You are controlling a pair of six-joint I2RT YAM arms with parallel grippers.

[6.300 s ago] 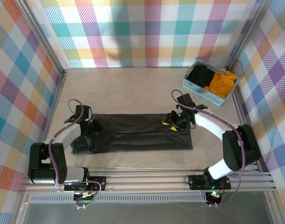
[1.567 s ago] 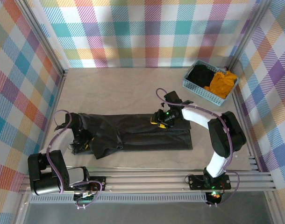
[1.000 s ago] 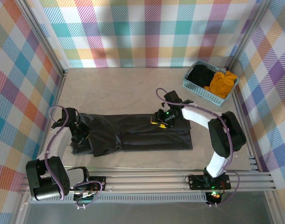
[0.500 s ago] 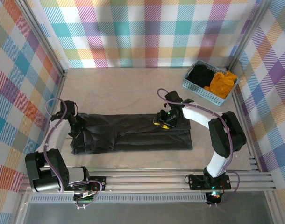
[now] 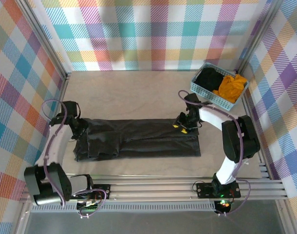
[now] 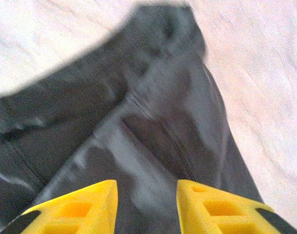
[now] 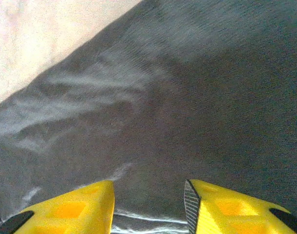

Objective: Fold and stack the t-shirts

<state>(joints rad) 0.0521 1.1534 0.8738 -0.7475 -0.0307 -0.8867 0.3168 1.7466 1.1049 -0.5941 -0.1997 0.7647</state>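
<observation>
A dark charcoal-grey t-shirt (image 5: 139,141) lies folded into a long flat strip across the table. My left gripper (image 5: 82,129) hovers over its left end, jaws open; in the left wrist view the yellow fingers (image 6: 80,207) stand apart above wrinkled dark cloth (image 6: 153,122), holding nothing. My right gripper (image 5: 182,127) is over the strip's upper right part, also open, its fingertips (image 7: 221,204) spread just above the cloth (image 7: 187,97). A black t-shirt (image 5: 209,77) and a mustard-orange t-shirt (image 5: 232,87) lie bunched in the basket.
The light blue perforated basket (image 5: 205,92) stands at the back right corner. Plaid walls close in the table on three sides. Bare tabletop (image 5: 134,92) stretches behind the strip, and an aluminium rail (image 5: 153,187) runs along the near edge.
The left gripper moved up to the strip's left end and rose higher above the cloth. The right gripper shifted right along the strip's upper edge.
</observation>
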